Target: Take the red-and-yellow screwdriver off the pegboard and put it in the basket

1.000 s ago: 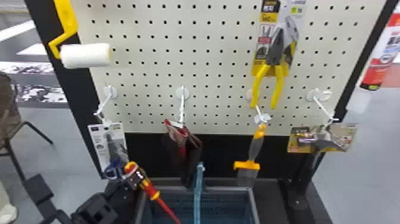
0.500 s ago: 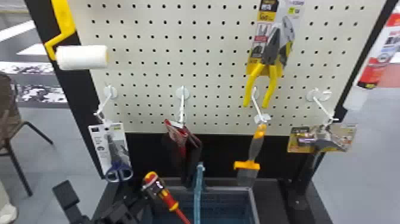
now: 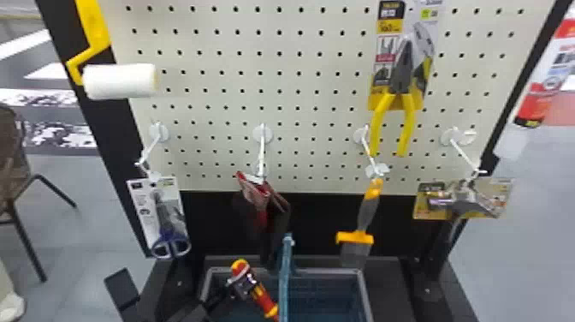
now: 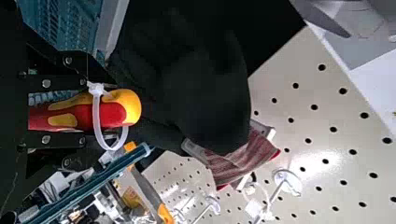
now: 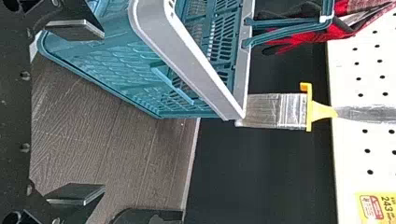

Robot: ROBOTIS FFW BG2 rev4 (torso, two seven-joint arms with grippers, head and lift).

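Nearest, the left fingers [image 4: 67, 139] were clamped on the screwdriver [image 3: 262, 297], held over the basket [image 3: 366, 295]. A good release called for clearing the upright blue handle [image 3: 284, 274] and lowering deep first. The right fingers [image 5: 77, 195] stood apart.

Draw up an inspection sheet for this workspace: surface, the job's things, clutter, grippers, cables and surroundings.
Surface: black base below the pegboard, bearing the basket.
Job's things: red-and-yellow screwdriver off the pegboard, over the basket's left part in the head view; white loop around its handle; basket handle raised.
Clutter: paint roller, scissors, gloves, brush, pliers and a carded tool hang at the pegboard.
Grippers: left closed on the screwdriver; right open, beside the basket.
Cables: nothing seen.
Surroundings: chair on the left, grey floor.
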